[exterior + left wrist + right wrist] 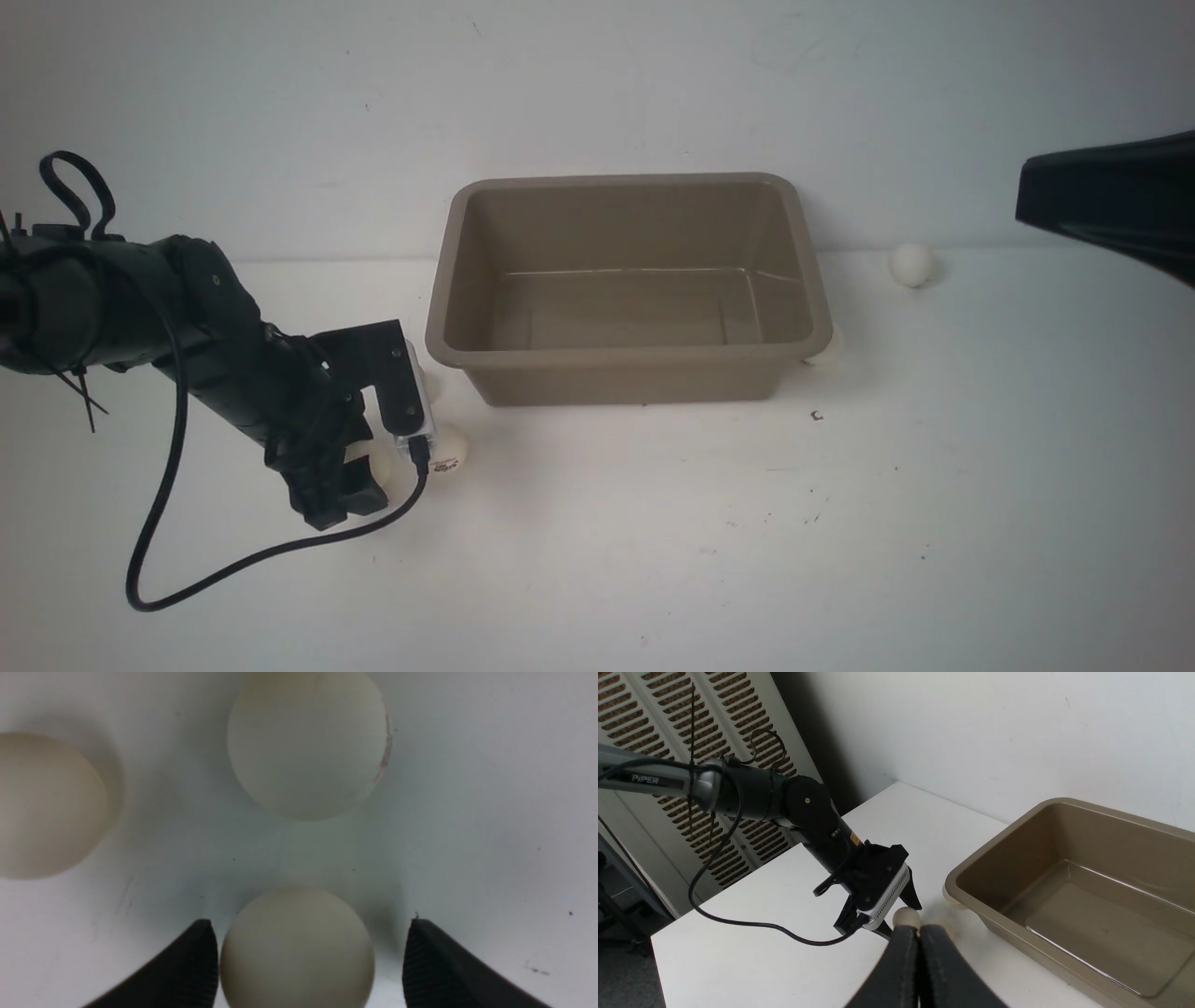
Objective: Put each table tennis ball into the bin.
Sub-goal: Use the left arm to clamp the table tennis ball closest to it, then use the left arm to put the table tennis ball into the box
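On the white table (709,569), taupe bin (630,378)

Bin (625,356) smooth plastic (faint sheen); balls (306,742) matt; table (840,560) matt, scuffed.

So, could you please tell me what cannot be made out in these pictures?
Left wrist view: the bottom edge cuts off the nearest ball, so whether the left fingers touch it is unclear.
Front view: the left arm hides most of that ball.
Front view: the bin rim half covers a second ball.
Front view: the edge cuts off the right arm; only its fingertips are in view there.
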